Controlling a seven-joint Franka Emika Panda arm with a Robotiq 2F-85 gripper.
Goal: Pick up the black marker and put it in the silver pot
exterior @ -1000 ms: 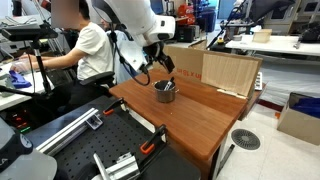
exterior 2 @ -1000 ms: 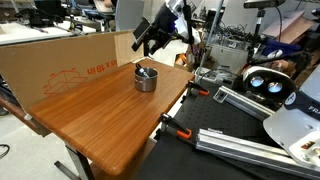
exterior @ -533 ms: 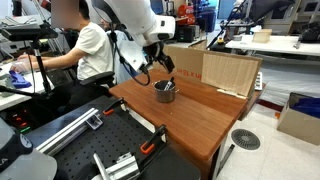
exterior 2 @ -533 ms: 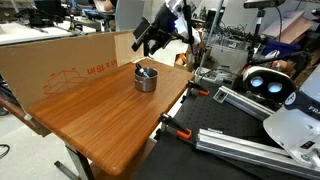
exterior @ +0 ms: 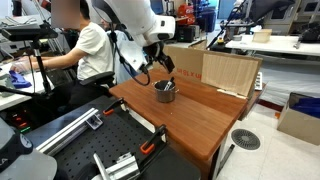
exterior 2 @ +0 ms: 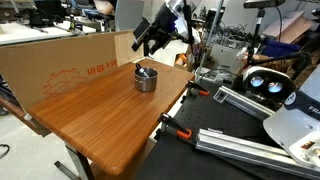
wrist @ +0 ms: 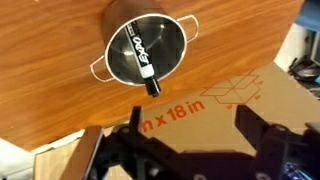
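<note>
Your gripper [wrist: 188, 118] is spread wide and holds nothing. In the wrist view its two dark fingers [wrist: 255, 135] come in from 6 o'clock, and the printed face of the box [wrist: 215, 95] shows between them.

The marker [wrist: 141, 58] is in the pot [wrist: 170, 40]. That pot sits at 12 o'clock in the wrist view, on the wooden table [wrist: 50, 40]. The marker lies slantwise across the pot's mouth, from about 11 o'clock to 5 o'clock, with white lettering along its barrel. Its lower end pokes out past the rim at 5 o'clock, toward the box. The pot has a thin wire loop handle on each side, one at 8 o'clock and one at 2 o'clock.

In both exterior views the gripper [exterior: 163, 62] [exterior 2: 148, 42] hangs in the air, well clear of the pot [exterior: 165, 91] [exterior 2: 146, 79]. It is at roughly 12 o'clock of the pot in each picture. A dark streak at the pot's mouth in an exterior view is probably the marker [exterior 2: 146, 70], though it is too small there to be sure.

The pot stands near the table's [exterior: 195, 118] [exterior 2: 100, 115] back edge, just in front of the box [exterior: 220, 70] [exterior 2: 60, 62]. The box stands upright along that edge. A person [exterior: 88, 48] in a white shirt sits at 9 o'clock of the white arm [exterior: 135, 18] in an exterior view.
</note>
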